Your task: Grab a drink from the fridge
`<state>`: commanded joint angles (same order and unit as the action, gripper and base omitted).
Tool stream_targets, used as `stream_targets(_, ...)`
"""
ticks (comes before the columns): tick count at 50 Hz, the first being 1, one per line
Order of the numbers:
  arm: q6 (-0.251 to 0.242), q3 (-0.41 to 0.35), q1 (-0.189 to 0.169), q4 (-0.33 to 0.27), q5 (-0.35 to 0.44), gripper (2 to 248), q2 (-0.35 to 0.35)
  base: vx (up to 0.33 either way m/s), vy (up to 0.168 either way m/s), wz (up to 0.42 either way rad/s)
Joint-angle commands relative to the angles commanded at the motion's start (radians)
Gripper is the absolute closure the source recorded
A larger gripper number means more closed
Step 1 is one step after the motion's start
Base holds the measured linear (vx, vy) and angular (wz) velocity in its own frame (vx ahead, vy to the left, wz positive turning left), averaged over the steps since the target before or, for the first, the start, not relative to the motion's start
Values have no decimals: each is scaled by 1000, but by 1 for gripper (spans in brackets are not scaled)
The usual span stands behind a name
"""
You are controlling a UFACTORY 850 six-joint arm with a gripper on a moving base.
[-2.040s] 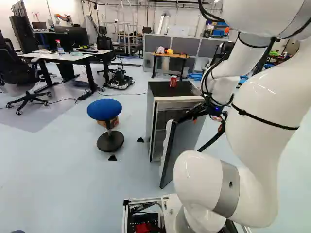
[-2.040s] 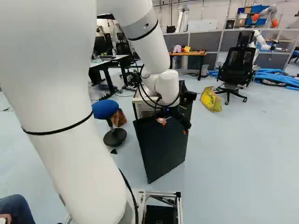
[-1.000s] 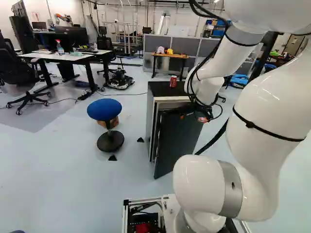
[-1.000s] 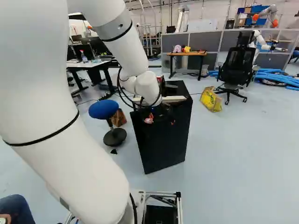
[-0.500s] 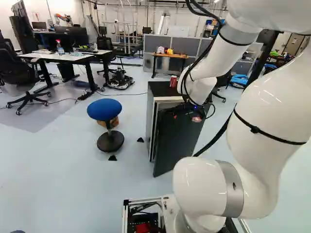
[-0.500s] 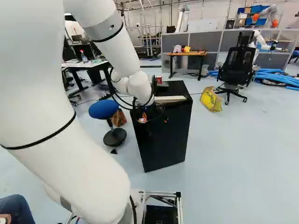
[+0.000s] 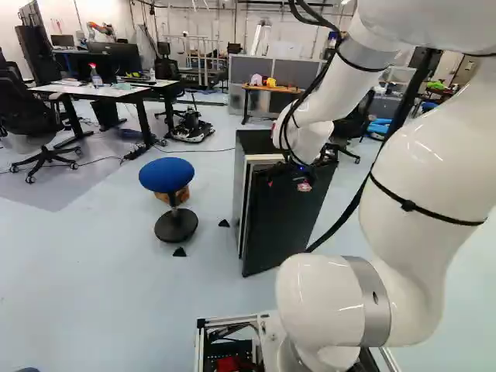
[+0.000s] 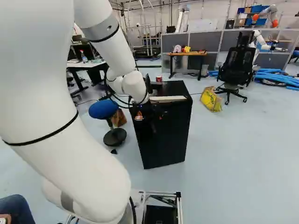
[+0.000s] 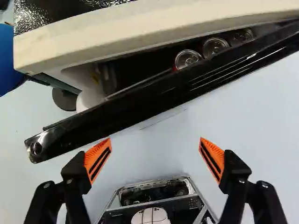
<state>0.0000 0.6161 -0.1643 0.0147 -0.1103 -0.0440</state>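
Black two-fingered hand (image 8: 151, 114) with orange pads: fingers spread wide, by the glossy black fridge door (image 9: 140, 107). Door ajar on the black-topped, pale-rimmed fridge (image 8: 176, 87). Three round, metal-topped drink cans (image 9: 188, 59) in a row inside, seen through the gap. Red cylindrical can (image 8: 159, 79) upright on fridge top. Blue-seated stool (image 7: 167, 175) nearby.

Bright, fairly even light on pale floor (image 8: 233, 163) around fridge (image 8: 176, 87). Glossy highlights on white arm (image 7: 434, 155), nearer than fridge. In wrist view, white glare streaks along black fridge door (image 9: 154, 100); speckled glints on fridge top (image 9: 51, 11); small reflections on can lids (image 9: 188, 59) inside fridge. Deep shadow behind them, contents perhaps too dark to tell.
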Motion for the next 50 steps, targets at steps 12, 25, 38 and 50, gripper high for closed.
stream_targets(12,0,23,17,0,0,3,-21,0,0,0)
stream_targets(25,0,51,28,0,0,3,-47,0,0,0)
stream_targets(38,0,80,34,0,0,3,-73,0,0,0)
stream_targets(50,0,107,40,0,0,3,-97,0,0,0)
